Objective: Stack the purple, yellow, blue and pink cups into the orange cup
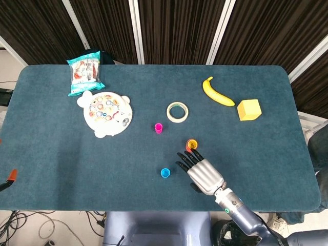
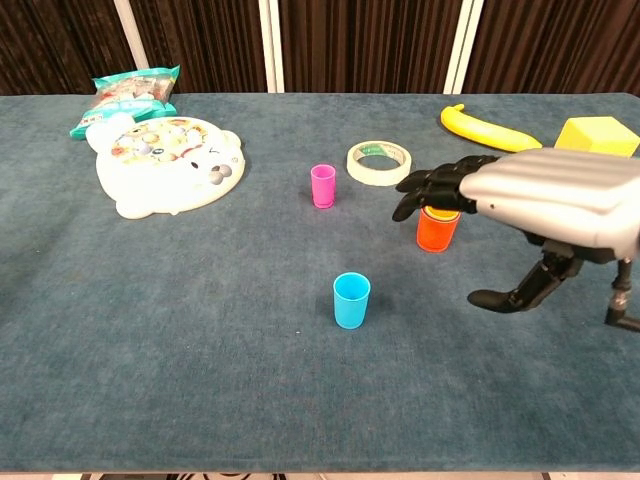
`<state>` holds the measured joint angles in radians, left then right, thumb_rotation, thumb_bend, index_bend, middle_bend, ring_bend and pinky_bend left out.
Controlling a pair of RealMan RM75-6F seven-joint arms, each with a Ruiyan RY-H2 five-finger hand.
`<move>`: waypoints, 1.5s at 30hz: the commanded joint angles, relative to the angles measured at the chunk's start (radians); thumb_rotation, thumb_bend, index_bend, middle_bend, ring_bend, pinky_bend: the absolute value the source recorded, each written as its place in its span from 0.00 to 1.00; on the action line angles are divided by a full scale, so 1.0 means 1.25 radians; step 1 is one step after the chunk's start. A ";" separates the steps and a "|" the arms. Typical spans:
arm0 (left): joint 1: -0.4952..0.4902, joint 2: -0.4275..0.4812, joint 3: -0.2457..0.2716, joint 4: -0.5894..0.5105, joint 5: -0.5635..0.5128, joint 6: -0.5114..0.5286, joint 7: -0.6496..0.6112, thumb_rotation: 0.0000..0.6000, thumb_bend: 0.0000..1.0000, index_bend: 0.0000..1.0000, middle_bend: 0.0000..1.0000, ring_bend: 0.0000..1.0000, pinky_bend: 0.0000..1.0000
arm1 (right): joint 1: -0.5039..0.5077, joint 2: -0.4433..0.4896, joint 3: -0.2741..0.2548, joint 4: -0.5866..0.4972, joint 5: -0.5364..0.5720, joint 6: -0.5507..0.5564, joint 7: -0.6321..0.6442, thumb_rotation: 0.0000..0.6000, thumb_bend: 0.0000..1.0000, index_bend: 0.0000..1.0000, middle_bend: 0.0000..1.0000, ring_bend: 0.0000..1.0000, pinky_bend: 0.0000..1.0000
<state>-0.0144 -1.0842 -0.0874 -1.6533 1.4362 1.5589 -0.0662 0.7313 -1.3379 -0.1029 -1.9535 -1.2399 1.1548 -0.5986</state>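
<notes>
Orange plastic cup is seen upright on the dark teal felt-covered table, right of centre, with something yellow showing inside its rim in the head view. Above its rim, the right hand, silver-backed with black fingers, is held flat with the fingers stretched out and slightly apart; nothing is gripped. Contact between fingertips and cup cannot be determined. The thumb is seen hanging below the palm in the chest view.

A small blue plastic cup stands upright nearer the front edge, well apart from the orange cup. A small pink plastic cup stands upright further back, near a roll of pale tape.

A yellow banana and a yellow cube lie at the right rear. A white bear-shaped toy board and a snack bag lie at the left rear.

The left hand is partly shown at the left edge of the head view.
</notes>
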 commanded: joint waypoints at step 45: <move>-0.002 -0.002 -0.002 0.005 -0.007 -0.006 -0.007 1.00 0.31 0.05 0.05 0.00 0.00 | 0.067 -0.241 0.145 0.193 0.143 -0.113 -0.080 1.00 0.40 0.37 0.00 0.01 0.04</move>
<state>-0.0173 -1.0865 -0.0903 -1.6469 1.4283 1.5509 -0.0743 0.8151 -1.6385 0.0777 -1.7130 -1.0608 1.0133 -0.6987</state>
